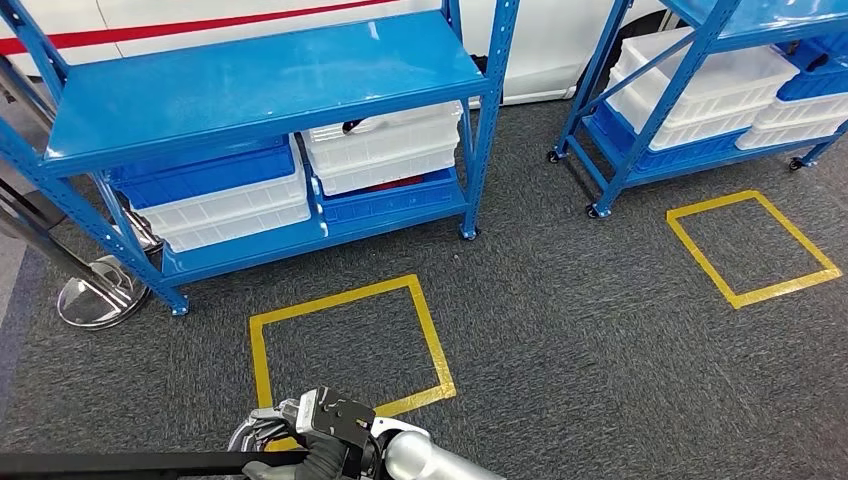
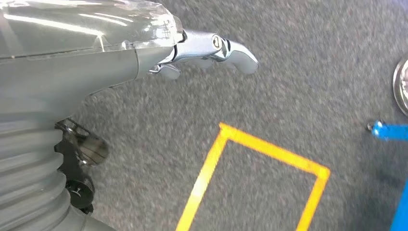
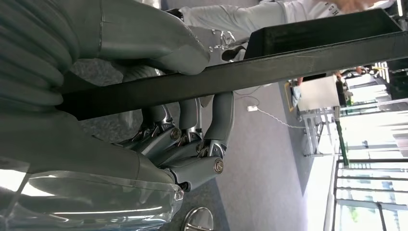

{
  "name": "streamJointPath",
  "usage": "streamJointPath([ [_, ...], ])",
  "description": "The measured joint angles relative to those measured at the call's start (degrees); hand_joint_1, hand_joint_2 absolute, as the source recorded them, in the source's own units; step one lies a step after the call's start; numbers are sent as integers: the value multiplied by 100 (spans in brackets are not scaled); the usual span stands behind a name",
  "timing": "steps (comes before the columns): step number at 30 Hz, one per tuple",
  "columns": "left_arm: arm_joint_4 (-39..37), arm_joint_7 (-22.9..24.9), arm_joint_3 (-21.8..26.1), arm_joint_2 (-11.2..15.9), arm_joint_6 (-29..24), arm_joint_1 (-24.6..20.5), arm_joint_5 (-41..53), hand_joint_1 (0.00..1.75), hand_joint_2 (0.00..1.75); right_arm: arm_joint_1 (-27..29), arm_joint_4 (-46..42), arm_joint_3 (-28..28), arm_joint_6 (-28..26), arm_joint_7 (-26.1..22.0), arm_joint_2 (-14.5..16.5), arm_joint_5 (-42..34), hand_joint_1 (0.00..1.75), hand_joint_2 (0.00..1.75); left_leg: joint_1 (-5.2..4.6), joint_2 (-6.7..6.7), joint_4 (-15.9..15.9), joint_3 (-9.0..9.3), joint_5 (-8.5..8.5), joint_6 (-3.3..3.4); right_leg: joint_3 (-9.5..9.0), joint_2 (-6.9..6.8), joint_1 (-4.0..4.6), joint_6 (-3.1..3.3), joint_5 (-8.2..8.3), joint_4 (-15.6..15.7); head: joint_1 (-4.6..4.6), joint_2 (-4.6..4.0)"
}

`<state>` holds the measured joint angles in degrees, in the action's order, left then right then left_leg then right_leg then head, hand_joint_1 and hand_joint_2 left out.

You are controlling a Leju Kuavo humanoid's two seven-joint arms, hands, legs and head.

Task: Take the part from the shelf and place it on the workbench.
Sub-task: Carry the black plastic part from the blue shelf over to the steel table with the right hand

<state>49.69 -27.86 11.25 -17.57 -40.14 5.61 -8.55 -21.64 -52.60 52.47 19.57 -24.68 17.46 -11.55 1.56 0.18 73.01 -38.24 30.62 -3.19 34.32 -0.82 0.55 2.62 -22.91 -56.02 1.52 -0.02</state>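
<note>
The part is a long black bar [image 1: 150,463] lying across the bottom left of the head view. My right hand [image 1: 325,440] grips it at its right end, low over the carpet by the near yellow square. In the right wrist view the fingers [image 3: 211,144] wrap under the black bar [image 3: 269,62] and the thumb lies over it. My left hand [image 2: 72,57] hangs over the grey carpet with a finger [image 2: 221,48] stretched out and nothing in it.
A blue shelf rack [image 1: 270,80] with white and blue bins [image 1: 385,145] stands ahead. A second rack [image 1: 700,90] is at the right. Two yellow tape squares [image 1: 345,345] [image 1: 752,247] mark the carpet. A chrome round base [image 1: 95,295] sits left. A person's white sleeve [image 3: 240,19] is nearby.
</note>
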Motion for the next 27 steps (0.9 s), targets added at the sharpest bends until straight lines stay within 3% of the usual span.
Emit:
streamJointPath([
  [1, 0, -17, 14, -1, 1, 0, -10, 0, 175, -1, 7, -3, -51, -36, 0, -3, 166, 175, 40, 1, -212, 202, -178, -63, 129, -2, -39, -42, 34, -86, 1, 0],
  [2, -1, -29, 24, -4, 1, -1, -24, 0, 175, -2, 9, -11, -114, -80, -1, -2, 166, 175, 73, -3, -555, 453, -235, -148, 260, 2, -66, -88, 62, -186, 3, 0],
  [3, 1, -40, 34, -9, 1, -3, -38, 0, 175, -1, 0, -27, -174, -117, -1, 1, 166, 175, 85, -19, -921, 698, -209, -177, 376, 11, -83, -130, 86, -290, 7, 0],
  [5, 2, -53, 53, -22, 1, 2, -68, 0, 175, 5, -27, -84, -256, -149, -2, 9, 166, 175, 76, -43, -1325, 916, -31, -122, 511, 27, -60, -206, 152, -419, 3, 1],
  [7, 1, -61, 70, -31, 1, 12, -90, 0, 175, 15, -50, -143, -272, -143, -7, 11, 166, 175, 62, -33, -1321, 840, -72, 52, 561, 30, -54, -274, 246, -430, -9, 1],
  [8, 1, -62, 77, -35, 1, 12, -96, 0, 175, 22, -59, -166, -273, -144, -11, 10, 166, 175, 59, -19, -1309, 780, -130, 130, 603, 32, -69, -306, 198, -459, -9, 1],
  [9, 0, -62, 84, -39, 1, 11, -101, 0, 175, 27, -71, -186, -273, -145, -15, 11, 166, 175, 57, -3, -1310, 702, -201, 204, 661, 36, -82, -338, 36, -564, -10, 0],
  [10, -1, -62, 89, -43, 1, 11, -103, 0, 175, 33, -82, -203, -272, -145, -20, 13, 166, 175, 57, 12, -1314, 608, -281, 265, 732, 41, -92, -363, -241, -780, -10, 0],
  [12, -1, -59, 97, -44, 1, 11, -106, 0, 175, 46, -101, -238, -298, -147, -21, 16, 166, 175, 31, 23, -1311, 421, -434, 319, 853, 51, -96, -389, -862, -1457, -10, 0],
  [13, -1, -52, 100, -44, 1, 11, -116, 0, 175, 53, -111, -260, -356, -150, -21, 31, 166, 175, 16, 27, -1310, 325, -503, 331, 877, 53, -94, -388, -1010, -1798, -10, 0],
  [14, -1, -44, 102, -44, 1, 11, -139, 0, 175, 62, -133, -292, -451, -150, -22, 63, 166, 175, -1, 32, -1310, 228, -570, 337, 852, 54, -91, -374, -993, -2029, -10, 0],
  [15, -3, -40, 104, -44, 1, 11, -186, 0, 175, 70, -177, -345, -578, -137, -22, 104, 166, 175, -19, 35, -1310, 128, -639, 338, 760, 56, -82, -344, -843, -2111, -10, 0],
  [17, -28, -61, 105, -45, 1, 7, -325, 0, 175, 64, -358, -532, -822, -69, -20, 180, 166, 175, -47, 37, -1311, -53, -787, 333, 312, 63, -33, -222, -529, -1743, -9, 0],
  [18, -54, -95, 106, -49, 1, 4, -416, 0, 175, 35, -492, -669, -903, -18, -18, 197, 166, 175, -60, 35, -1310, -114, -853, 321, -49, 64, 5, -141, -569, -1308, -8, 0],
  [19, -91, -143, 107, -53, 1, 0, -515, 0, 175, -21, -636, -824, -947, 30, -19, 207, 166, 175, -63, 37, -1313, -151, -916, 303, -385, 63, 39, -86, -709, -845, -8, 0],
  [20, -137, -207, 109, -57, 1, -6, -627, 0, 175, -99, -784, -999, -969, 72, -24, 215, 166, 175, -55, 39, -1332, -164, -980, 277, -631, 63, 69, -50, -858, -476, -7, 1],
  [21, -195, -274, 108, -59, 2, -10, -749, 0, 175, -188, -931, -1196, -977, 116, -38, 235, 166, 175, -49, 43, -1368, -167, -1048, 243, -757, 62, 89, -34, -946, -240, -8, 0],
  [23, -309, -370, 106, -56, 2, -11, -970, 0, 175, -344, -1210, -1649, -977, 175, -98, 321, 166, 175, -44, 42, -1440, -179, -1146, 175, -737, 57, 79, -16, -840, -109, -9, 0],
  [24, -350, -388, 103, -54, 2, -3, -1040, 0, 175, -400, -1334, -1883, -976, 191, -138, 381, 166, 175, -48, 36, -1391, -213, -1068, 154, -707, 49, 63, 15, -763, -72, -9, 0],
  [25, -373, -386, 100, -51, 1, 7, -1066, 0, 175, -440, -1439, -2102, -976, 203, -176, 441, 166, 175, -54, 28, -1234, -274, -885, 140, -670, 41, 45, 36, -686, -39, -8, 0],
  [27, -386, -326, 97, -46, 1, 21, -971, 0, 175, -501, -1621, -2519, -990, 244, -254, 571, 166, 175, -47, 22, -580, -461, -350, 125, -562, 43, 39, 69, -574, -38, -6, 0],
])
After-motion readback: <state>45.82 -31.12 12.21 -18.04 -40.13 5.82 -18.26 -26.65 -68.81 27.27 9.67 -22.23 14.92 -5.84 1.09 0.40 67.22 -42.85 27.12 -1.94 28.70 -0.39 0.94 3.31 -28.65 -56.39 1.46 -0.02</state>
